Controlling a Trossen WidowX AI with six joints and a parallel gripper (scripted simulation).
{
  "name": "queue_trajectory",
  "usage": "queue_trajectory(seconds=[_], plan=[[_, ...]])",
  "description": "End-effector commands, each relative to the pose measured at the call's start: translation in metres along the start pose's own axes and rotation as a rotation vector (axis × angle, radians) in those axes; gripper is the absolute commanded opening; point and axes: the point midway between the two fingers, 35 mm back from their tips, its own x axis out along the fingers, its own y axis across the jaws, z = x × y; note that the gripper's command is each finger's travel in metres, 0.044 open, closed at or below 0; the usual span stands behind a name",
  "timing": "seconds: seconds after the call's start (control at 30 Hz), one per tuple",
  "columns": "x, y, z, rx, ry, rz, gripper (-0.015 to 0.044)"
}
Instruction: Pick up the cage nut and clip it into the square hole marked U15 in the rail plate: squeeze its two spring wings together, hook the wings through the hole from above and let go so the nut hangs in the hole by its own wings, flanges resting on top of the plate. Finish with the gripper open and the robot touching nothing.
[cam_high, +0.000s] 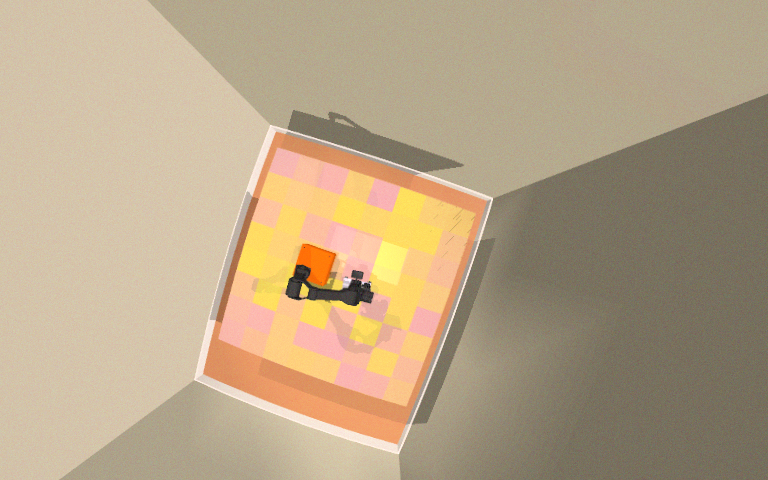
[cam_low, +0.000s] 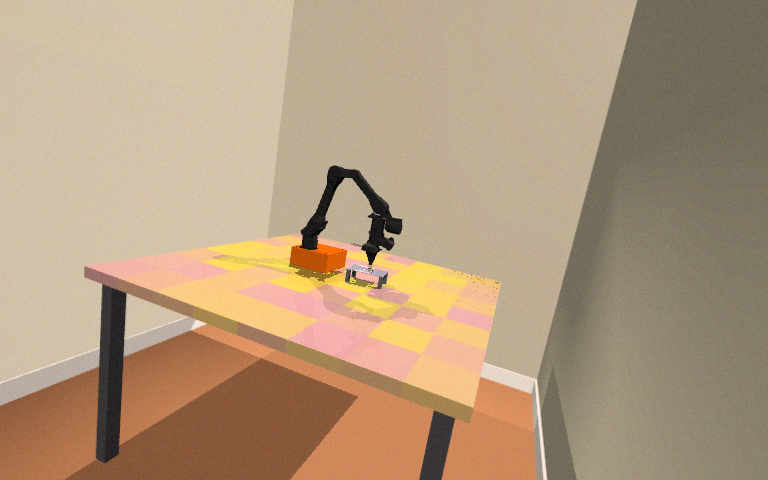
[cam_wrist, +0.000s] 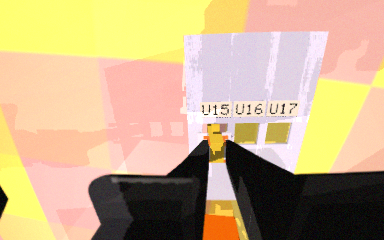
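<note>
A checkered tabletop (cam_high: 317, 198) (cam_low: 271, 283) in pink, yellow and peach is stood on dark legs, two of them seen, over an orange-brown floor (cam_high: 249, 390) (cam_low: 317, 441) edged by beige walls (cam_high: 113, 198) (cam_low: 430, 113). One black arm (cam_high: 334, 294) (cam_low: 322, 198), one orange block (cam_high: 318, 263) (cam_low: 318, 258) and one raised rail plate (cam_low: 367, 270) (cam_wrist: 250, 65) are counted; three labels, U15, U16 and U17, are printed on the plate, near three square holes. The jaws (cam_low: 370, 266) are nearly closed, and the yellow-and-orange cage nut (cam_wrist: 215, 137) is gripped between their tips at the U15 hole; how deeply its wings are seated cannot be told.
</note>
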Motion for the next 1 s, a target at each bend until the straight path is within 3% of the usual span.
queue_trajectory(seconds=[0.0,0.97], plan=[[0.0001,0.0002,0.0001,0.005,-0.001,-0.003,0.0035],[0.0018,-0.0005,0.0001,0.004,-0.001,0.040,0.0035]])
